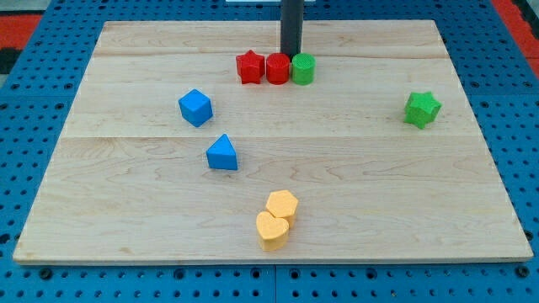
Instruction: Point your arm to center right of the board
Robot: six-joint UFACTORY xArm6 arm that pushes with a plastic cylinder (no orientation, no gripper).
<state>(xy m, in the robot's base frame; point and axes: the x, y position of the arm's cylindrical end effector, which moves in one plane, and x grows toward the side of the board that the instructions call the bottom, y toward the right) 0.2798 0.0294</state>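
Wooden planks make up the board point(472, 194), pale and grained, lying on a blue perforated table point(25, 84). Taking the green cylinder point(303, 69) as the landmark: the dark rod point(290, 25) stands just behind it, toward the view's top, and my tip point(290, 54) sits at the back edge of the row, between the cylinder and the red cylinder point(278, 68) that touches it on the view's left. A red star point(249, 67) sits next in that row, further left. Well to the landmark's right and slightly lower lies a green star point(422, 109), the only block in the centre-right area of the board. Lower left of the landmark sit a blue cube point(195, 108) and, below it, a blue triangular block point(222, 153). Far below the landmark, near the view's bottom, a yellow hexagonal block point(282, 204) touches a yellow heart point(272, 229).

The arm carries no claw; its rod ends plainly and holds nothing.

Counted: two red blocks, two green, two blue, two yellow, eight in all.
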